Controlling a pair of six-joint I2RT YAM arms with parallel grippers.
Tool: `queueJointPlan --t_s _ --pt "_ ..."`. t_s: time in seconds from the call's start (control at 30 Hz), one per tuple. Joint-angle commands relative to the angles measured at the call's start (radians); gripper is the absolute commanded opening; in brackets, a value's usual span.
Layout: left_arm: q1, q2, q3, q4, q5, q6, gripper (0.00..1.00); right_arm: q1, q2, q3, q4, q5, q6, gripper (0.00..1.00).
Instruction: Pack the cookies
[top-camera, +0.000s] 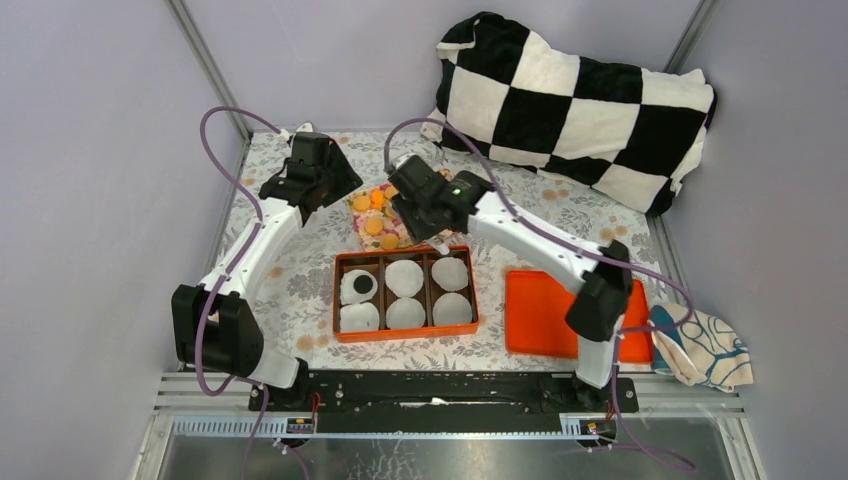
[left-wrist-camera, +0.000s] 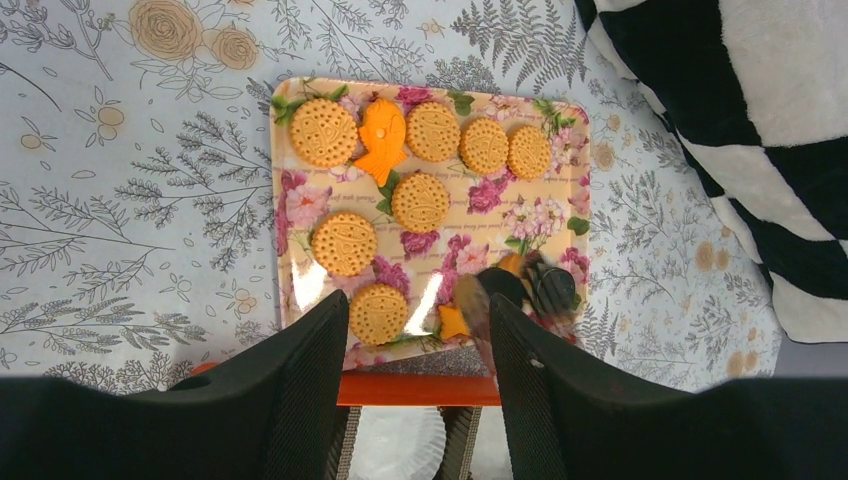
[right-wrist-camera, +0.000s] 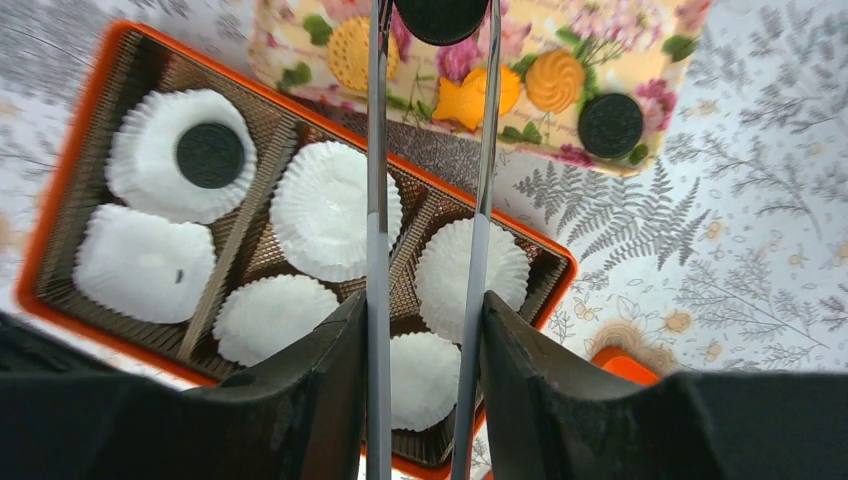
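Observation:
Several orange-tan cookies (left-wrist-camera: 323, 131) lie on a floral tray (left-wrist-camera: 283, 200), also seen from above (top-camera: 372, 215). My left gripper (left-wrist-camera: 418, 330) is open and empty, hovering over the tray's near edge. My right gripper (right-wrist-camera: 423, 320) is shut on metal tongs (right-wrist-camera: 378, 200). The tong tips pinch a dark cookie (right-wrist-camera: 441, 15) above the tray. Another dark cookie (right-wrist-camera: 610, 124) lies on the tray's corner. An orange box (right-wrist-camera: 60, 180) holds several white paper cups. One dark cookie (right-wrist-camera: 209, 155) sits in the far left cup, also visible from above (top-camera: 361, 286).
A flat orange lid (top-camera: 540, 310) lies right of the box. A black-and-white checkered pillow (top-camera: 570, 95) fills the back right. A patterned towel (top-camera: 705, 345) sits at the right edge. Grey walls enclose the floral tablecloth.

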Motion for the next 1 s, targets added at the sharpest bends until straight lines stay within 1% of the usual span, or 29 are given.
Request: queueJointPlan --t_s 0.0,0.17,0.33,0.53,0.67,0.73,0.83,0.93,0.97 --pt "0.01 -0.021 -0.003 0.039 0.022 -0.004 0.59 0.013 -0.167 -0.021 0.04 0.002 -0.003 0.12" --pt "0.011 -0.026 -0.003 0.038 0.028 -0.004 0.59 0.088 -0.219 -0.085 -0.006 -0.002 0.011 0.12" --pt "0.009 -0.033 -0.005 0.038 0.038 -0.004 0.59 0.175 -0.278 -0.215 -0.019 -0.018 0.057 0.12" --pt "0.01 -0.03 -0.009 0.039 0.045 -0.003 0.59 0.188 -0.303 -0.348 0.007 -0.067 0.098 0.12" --pt "0.009 -0.022 -0.007 0.041 0.046 -0.002 0.59 0.188 -0.284 -0.353 0.024 -0.045 0.086 0.13" --pt "0.009 -0.018 -0.005 0.041 0.048 -0.001 0.59 0.188 -0.268 -0.333 0.023 -0.035 0.078 0.18" --pt "0.01 -0.015 -0.004 0.04 0.049 0.004 0.59 0.188 -0.258 -0.309 0.013 -0.036 0.071 0.39" --pt "0.01 -0.01 -0.002 0.047 0.052 0.013 0.59 0.188 -0.266 -0.309 0.019 -0.042 0.068 0.48" --pt "0.01 -0.008 -0.003 0.051 0.076 0.014 0.59 0.188 -0.27 -0.312 0.022 -0.04 0.068 0.51"
